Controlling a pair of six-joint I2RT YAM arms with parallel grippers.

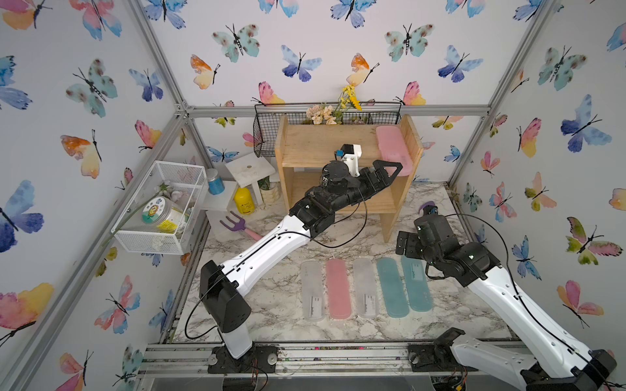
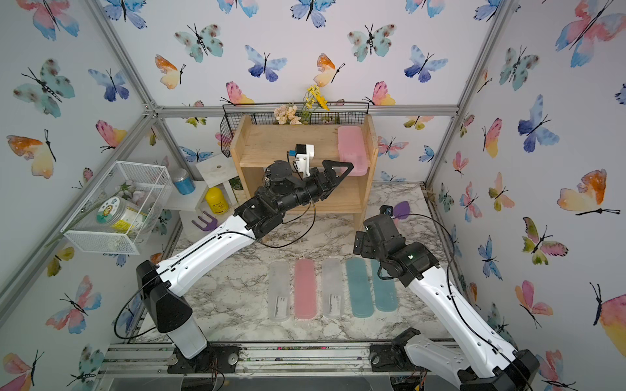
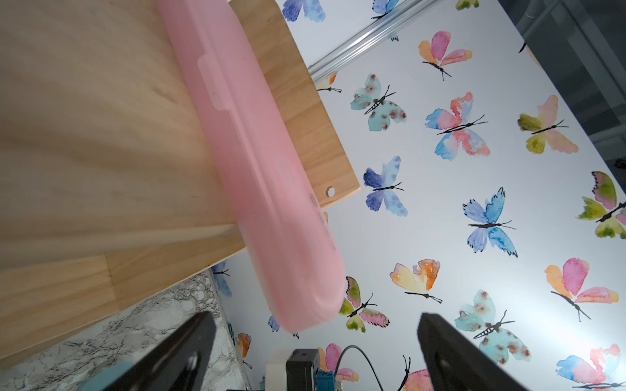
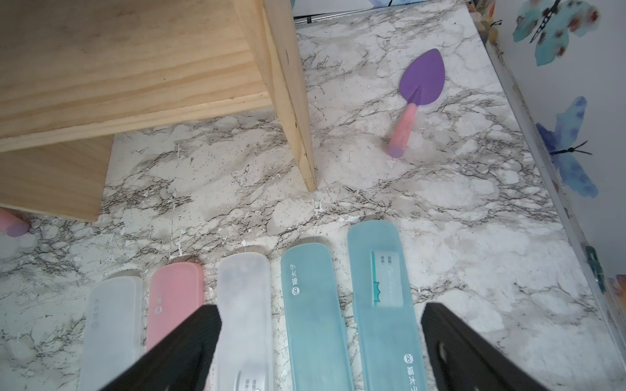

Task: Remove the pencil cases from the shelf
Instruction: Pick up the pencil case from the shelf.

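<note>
Translucent pink plastic pencil case up on the light pine two-tier shelf, top tier, right end, overhanging the front. Left gripper just before it, jaws wide apart. Five other cases lined up on the marble table, right gripper above, spread open too.

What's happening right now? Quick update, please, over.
Left gripper, right gripper open, empty. Left by pink case overhanging shelf top. Five cases on table. Nothing blocking.

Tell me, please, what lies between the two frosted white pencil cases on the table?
A pink pencil case lies parallel between them; both top views show it.
</note>
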